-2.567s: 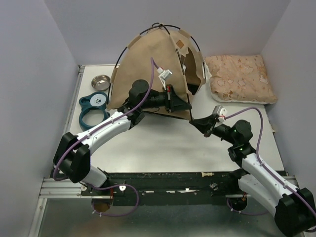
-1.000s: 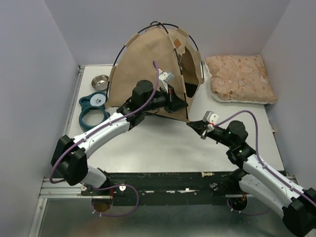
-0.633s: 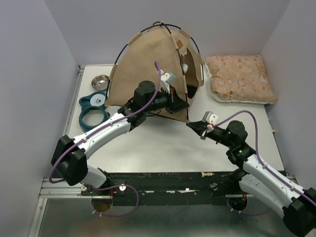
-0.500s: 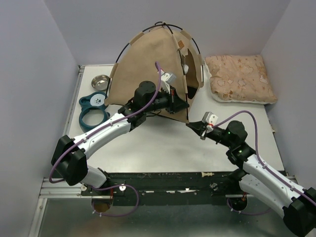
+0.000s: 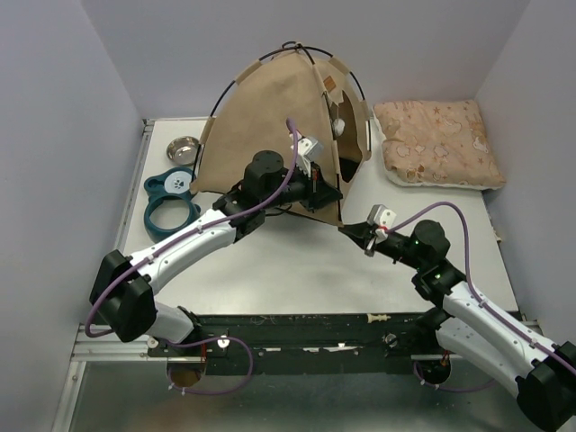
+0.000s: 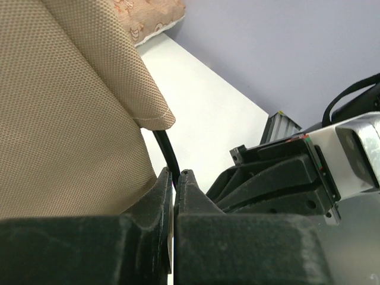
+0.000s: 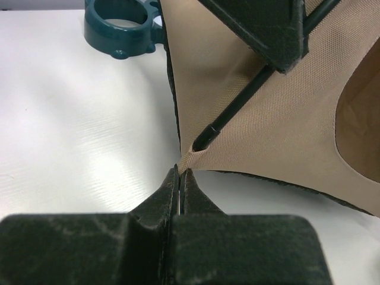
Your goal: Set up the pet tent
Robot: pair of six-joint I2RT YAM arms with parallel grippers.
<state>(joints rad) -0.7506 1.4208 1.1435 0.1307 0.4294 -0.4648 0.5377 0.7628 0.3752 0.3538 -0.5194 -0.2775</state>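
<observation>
The pet tent (image 5: 265,112) stands as a tan fabric dome at the back of the table, with thin black poles arching over it. My left gripper (image 5: 329,192) is at its front right edge, shut on a black pole (image 6: 164,146) just below the fabric hem (image 6: 155,119). My right gripper (image 5: 346,229) sits low at the front corner of the tent. It is shut on the pointed fabric corner (image 7: 189,157) where the pole tip (image 7: 205,140) ends. A door opening (image 5: 342,121) shows on the tent's right face.
A pink patterned cushion (image 5: 436,142) lies at the back right. A steel bowl (image 5: 184,148) and a teal double-ring stand (image 5: 171,200) sit to the left of the tent. Grey walls close in the table on three sides.
The right gripper has shifted left and nearer with the tent corner. The left gripper has slid slightly along the pole. The tent's front edge now stands straighter.
</observation>
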